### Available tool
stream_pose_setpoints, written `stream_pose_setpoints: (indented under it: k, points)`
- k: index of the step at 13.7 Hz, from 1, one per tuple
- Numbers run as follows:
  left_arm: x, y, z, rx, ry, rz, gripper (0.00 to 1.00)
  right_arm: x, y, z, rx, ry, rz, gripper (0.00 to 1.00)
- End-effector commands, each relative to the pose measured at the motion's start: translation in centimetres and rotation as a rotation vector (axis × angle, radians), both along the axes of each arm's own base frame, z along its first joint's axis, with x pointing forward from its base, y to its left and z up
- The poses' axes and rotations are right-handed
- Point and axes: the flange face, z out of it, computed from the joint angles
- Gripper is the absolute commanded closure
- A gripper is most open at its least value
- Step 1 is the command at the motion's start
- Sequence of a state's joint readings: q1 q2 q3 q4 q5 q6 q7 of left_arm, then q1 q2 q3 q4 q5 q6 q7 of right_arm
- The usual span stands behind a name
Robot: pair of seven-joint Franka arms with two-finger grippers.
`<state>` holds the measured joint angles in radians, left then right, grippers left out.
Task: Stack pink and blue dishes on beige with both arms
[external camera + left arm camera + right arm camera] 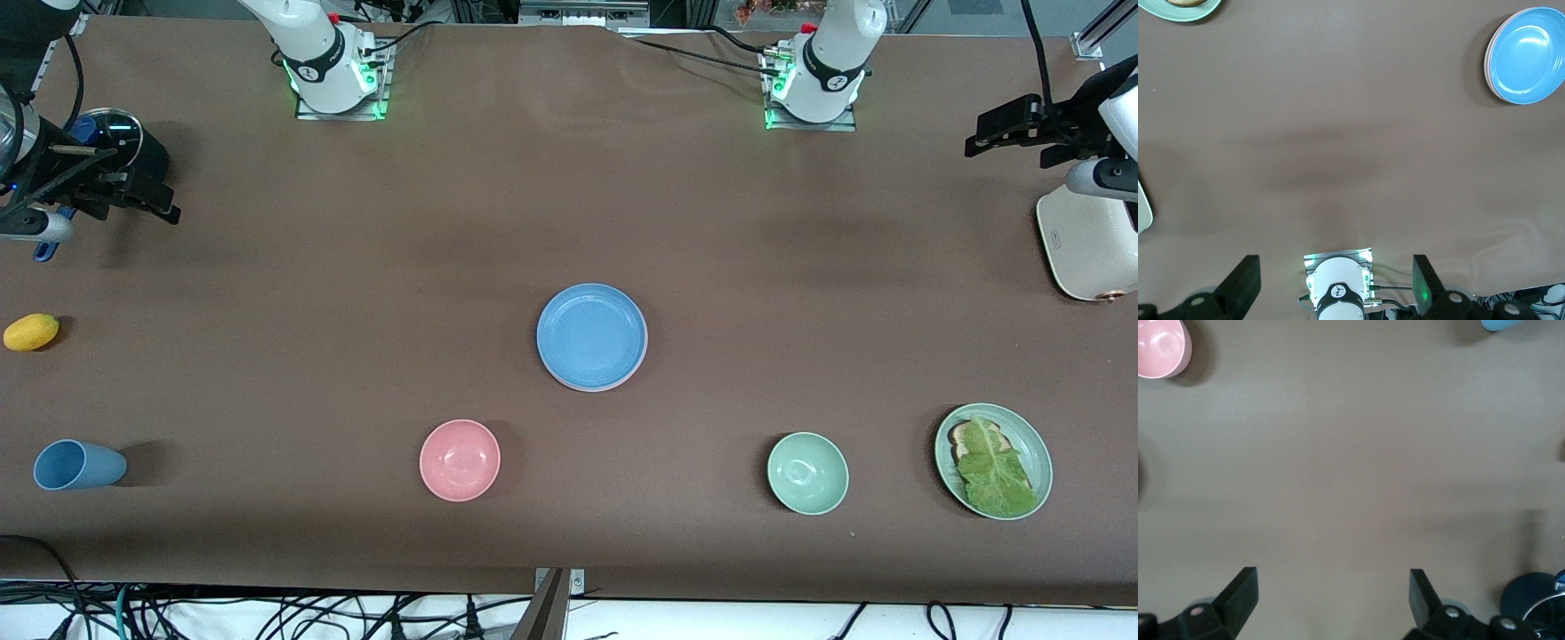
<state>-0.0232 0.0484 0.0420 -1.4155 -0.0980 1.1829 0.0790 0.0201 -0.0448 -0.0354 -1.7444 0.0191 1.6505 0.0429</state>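
The blue plate (591, 336) lies mid-table on top of a stack. In the left wrist view a pink plate's rim (1489, 63) shows just under the blue plate (1528, 53). The beige plate is hidden. My left gripper (987, 133) hangs open and empty over the left arm's end of the table, well away from the stack; its fingers stand wide apart in the left wrist view (1337, 273). My right gripper (156, 200) hangs open and empty over the right arm's end, fingers likewise wide apart in the right wrist view (1331, 587).
Nearer the front camera than the stack sit a pink bowl (460, 460), a green bowl (807, 473) and a green plate (989, 409) with lettuce. A blue cup (78, 465) on its side and a lemon (31, 332) lie at the right arm's end. A white appliance (1085, 249) stands at the left arm's end.
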Motion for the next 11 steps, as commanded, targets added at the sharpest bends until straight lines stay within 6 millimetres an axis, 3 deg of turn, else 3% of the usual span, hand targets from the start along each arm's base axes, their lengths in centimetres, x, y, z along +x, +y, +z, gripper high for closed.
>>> stream_pose_setpoints:
  k: [1, 5, 11]
  points:
    - [0.06, -0.53, 0.10, 0.026, -0.009, -0.016, 0.00, 0.14, 0.10, 1.41, -0.010, -0.003, -0.005, 0.00]
    - [0.05, -0.98, 0.10, 0.028, -0.009, -0.023, 0.00, 0.20, 0.54, 1.47, -0.005, -0.003, -0.079, 0.00]
    - [0.05, -0.98, 0.10, 0.028, -0.009, -0.023, 0.00, 1.10, 0.24, 1.03, -0.008, 0.001, -0.059, 0.00]
